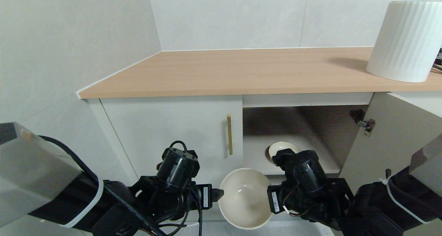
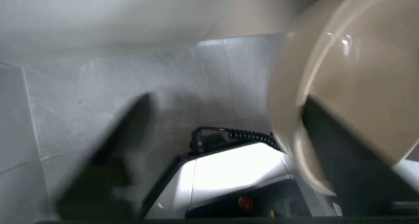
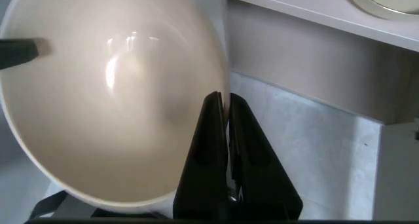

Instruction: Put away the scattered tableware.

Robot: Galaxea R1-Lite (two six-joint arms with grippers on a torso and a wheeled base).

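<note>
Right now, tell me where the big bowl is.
The big bowl is low in the head view's centre, its rim pinched by the right gripper, just before the open cabinet.

Soft, even light from above falls on the desk. The white ribbed container throws a faint shadow to its left. The open cabinet is dim inside. Small glare spots shine in the bowl, brightest in the right wrist view.
</note>
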